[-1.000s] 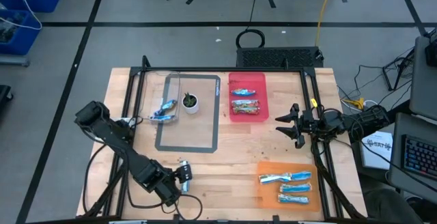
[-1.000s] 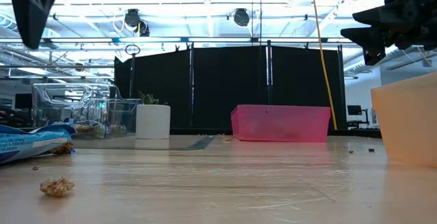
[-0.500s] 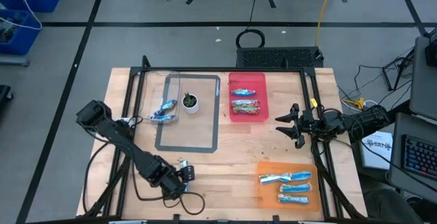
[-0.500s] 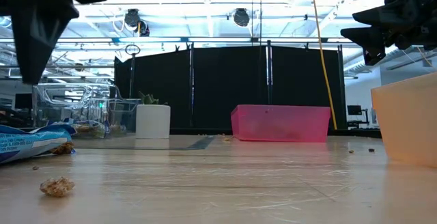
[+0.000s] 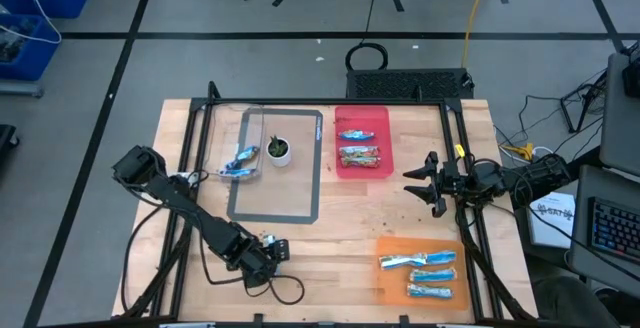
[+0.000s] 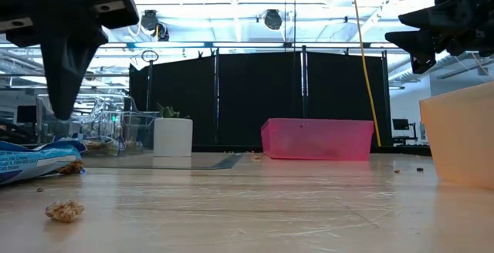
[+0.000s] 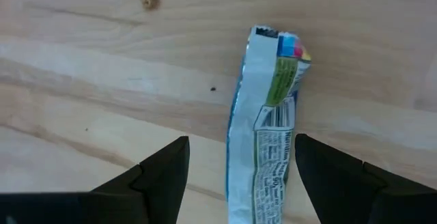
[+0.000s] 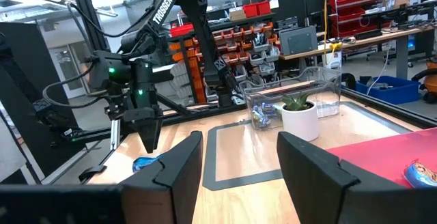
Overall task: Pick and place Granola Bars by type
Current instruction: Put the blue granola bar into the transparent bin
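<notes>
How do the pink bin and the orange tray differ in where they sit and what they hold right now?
The pink bin sits at the table's far side, in the middle; the orange tray sits at the near right corner. The pink bin holds three bars, one blue-and-silver and two brownish; the orange tray holds three bars, all blue-and-silver. Both are open-topped, and neither hand is over them.

The only readable lettering is "TROSSEN" in white capitals along the left arm [image 8: 166, 7] as the right wrist view shows it, while the fine print and barcode on the granola bar wrapper [image 7: 268, 138] are too small to read.
</notes>
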Controlling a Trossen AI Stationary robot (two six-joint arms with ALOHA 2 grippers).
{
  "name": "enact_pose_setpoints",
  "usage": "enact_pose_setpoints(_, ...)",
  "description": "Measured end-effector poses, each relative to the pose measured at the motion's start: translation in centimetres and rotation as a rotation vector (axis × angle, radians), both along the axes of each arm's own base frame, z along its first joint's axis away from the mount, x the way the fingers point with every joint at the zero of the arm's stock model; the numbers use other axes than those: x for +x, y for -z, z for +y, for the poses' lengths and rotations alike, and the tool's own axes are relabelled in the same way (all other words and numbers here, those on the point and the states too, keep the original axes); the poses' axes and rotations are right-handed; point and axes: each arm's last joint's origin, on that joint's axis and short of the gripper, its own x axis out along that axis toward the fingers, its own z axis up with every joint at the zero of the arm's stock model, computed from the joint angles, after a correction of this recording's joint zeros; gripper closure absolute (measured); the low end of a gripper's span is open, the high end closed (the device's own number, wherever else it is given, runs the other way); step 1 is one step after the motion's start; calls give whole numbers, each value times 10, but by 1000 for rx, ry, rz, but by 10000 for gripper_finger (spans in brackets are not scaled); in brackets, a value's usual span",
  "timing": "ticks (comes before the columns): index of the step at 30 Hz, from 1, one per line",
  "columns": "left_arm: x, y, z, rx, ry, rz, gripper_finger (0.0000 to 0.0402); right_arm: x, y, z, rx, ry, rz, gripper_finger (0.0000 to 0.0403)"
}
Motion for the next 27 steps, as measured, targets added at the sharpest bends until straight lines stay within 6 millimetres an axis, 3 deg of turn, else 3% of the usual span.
enact_pose_setpoints(8, -2, 4, 2, -41, 21, 50, 133, 0, 0, 0, 0, 1, 0, 220)
enact_pose_setpoints(16, 5, 27, -1, 0, 17, 93, 133, 0, 0, 0, 0, 0, 0, 220)
enact_pose_setpoints(27, 7, 31, -2, -27, 48, 108, 149, 0, 0, 0, -1, 0, 4, 220)
